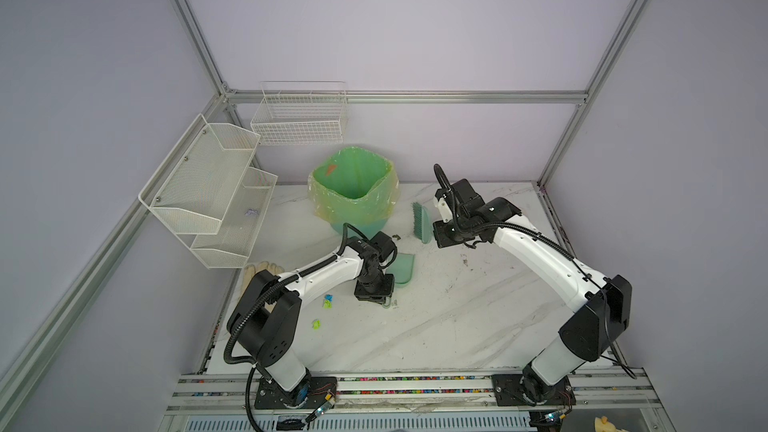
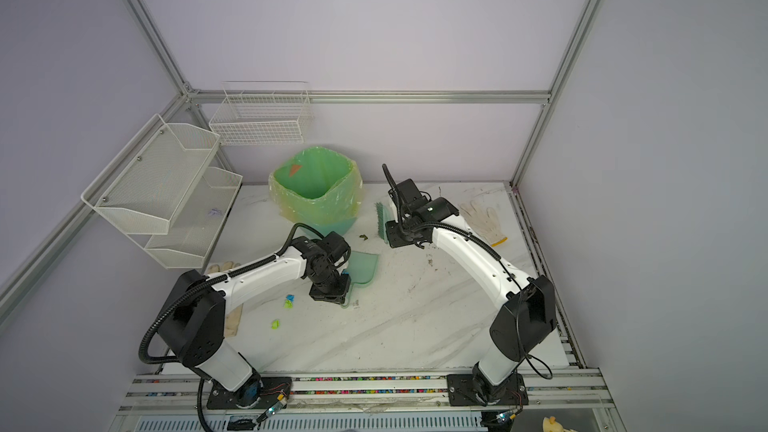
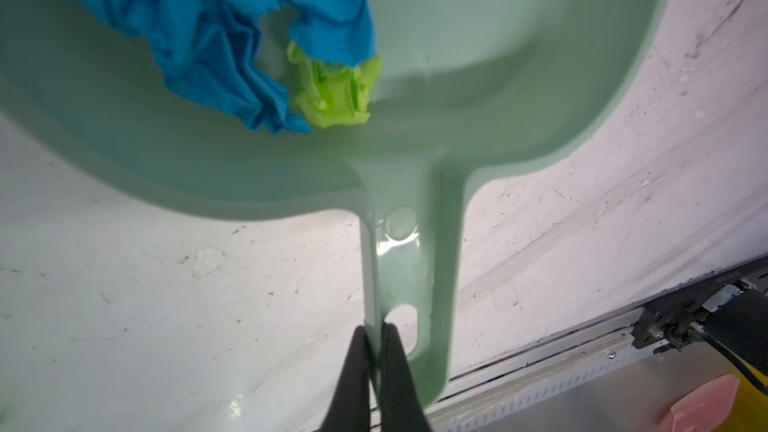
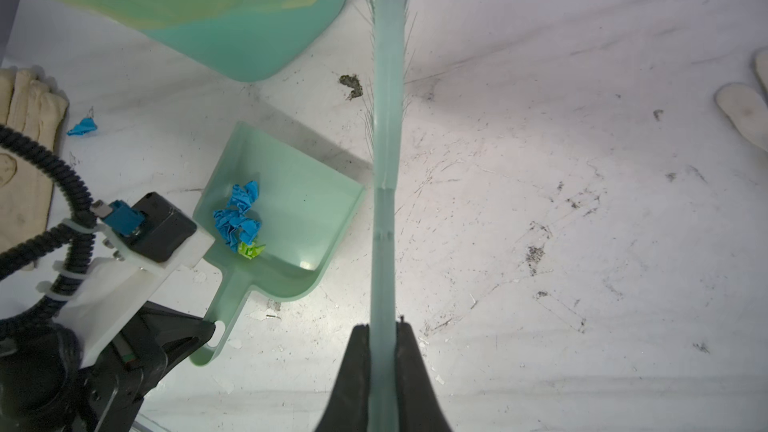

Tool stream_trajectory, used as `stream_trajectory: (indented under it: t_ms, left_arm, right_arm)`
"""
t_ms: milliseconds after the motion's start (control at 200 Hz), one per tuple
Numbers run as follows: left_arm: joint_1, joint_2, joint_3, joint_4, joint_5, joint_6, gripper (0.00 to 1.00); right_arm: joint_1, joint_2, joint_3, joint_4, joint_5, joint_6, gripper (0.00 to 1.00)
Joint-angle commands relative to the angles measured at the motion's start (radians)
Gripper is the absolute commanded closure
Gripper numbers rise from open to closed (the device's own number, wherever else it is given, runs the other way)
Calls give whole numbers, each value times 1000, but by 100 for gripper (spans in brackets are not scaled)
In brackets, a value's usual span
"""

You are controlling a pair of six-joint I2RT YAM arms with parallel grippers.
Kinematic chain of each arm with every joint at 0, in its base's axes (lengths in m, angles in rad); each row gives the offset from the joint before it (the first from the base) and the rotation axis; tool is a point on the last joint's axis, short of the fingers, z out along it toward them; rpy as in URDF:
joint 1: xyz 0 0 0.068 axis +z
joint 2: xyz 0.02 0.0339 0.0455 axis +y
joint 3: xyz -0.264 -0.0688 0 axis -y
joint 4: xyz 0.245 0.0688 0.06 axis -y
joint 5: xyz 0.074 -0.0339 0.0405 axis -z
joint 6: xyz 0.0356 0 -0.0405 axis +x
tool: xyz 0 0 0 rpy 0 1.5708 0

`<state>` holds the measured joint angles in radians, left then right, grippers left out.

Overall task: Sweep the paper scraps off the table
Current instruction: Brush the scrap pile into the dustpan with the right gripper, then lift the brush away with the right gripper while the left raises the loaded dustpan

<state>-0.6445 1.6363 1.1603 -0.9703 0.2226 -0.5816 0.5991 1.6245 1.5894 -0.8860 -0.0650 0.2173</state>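
Status: task partly complete. The left gripper [image 3: 376, 328] has its fingers closed tight on one side wall of the handle of the pan [image 4: 299, 209]. The right gripper [image 4: 384, 328] has its fingers closed on the handle of the brush [image 4: 388, 118], which is held near the bin [image 1: 357, 222] and apart from the pan. Collected: a blue wad and a yellow-green wad of the scraps [image 4: 239, 218] lie together inside the pan, at the handle end. Not collected: a blue and a yellow-green scrap [image 1: 328, 301] lie touching on the table [image 1: 457, 326] beside the left gripper, and a further yellow-green one [image 1: 316, 323] lies a little nearer the left arm's base. The right wrist view also shows a blue scrap [image 4: 82, 126] near a glove [image 4: 29, 118]; whether it is one of those already listed cannot be told. Outstanding, as judged: sweep the loose scraps into the pan, then empty the pan into the bin. Whether the pan rests on the table or is raised cannot be told
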Motion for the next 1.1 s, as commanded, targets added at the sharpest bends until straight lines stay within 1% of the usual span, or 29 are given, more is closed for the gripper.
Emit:
stream_trajectory:
  t_ms: [0,50,155,375,545,670,910,1025,1095]
  left_arm:
    - [-9,-53,55,-11,-20,15,100]
    - [-12,-56,63,-15,-21,14,100]
    - [-20,-56,94,-38,-22,14,100]
    - [-49,-53,194,-107,-45,19,100]
    - [-66,-55,249,-131,-42,10,100]
    - [-78,-50,297,-156,-57,5,100]
    - [-83,-33,367,-207,-88,16,100]
    - [-83,-10,439,-253,-121,29,100]
    - [-83,4,474,-267,-123,32,100]
  right_arm:
    - [-15,-17,-13,30,31,68,100]
    - [-18,-9,-16,21,51,86,100]
    - [-19,-13,-31,27,80,83,100]
    - [-31,-62,-78,61,138,90,100]
    - [-52,-94,-112,74,133,86,100]
    - [-72,-124,-134,81,148,95,100]
    - [-87,-154,-195,101,124,101,100]
    - [-89,-173,-236,128,101,117,100]
    - [-90,-183,-255,140,102,124,100]
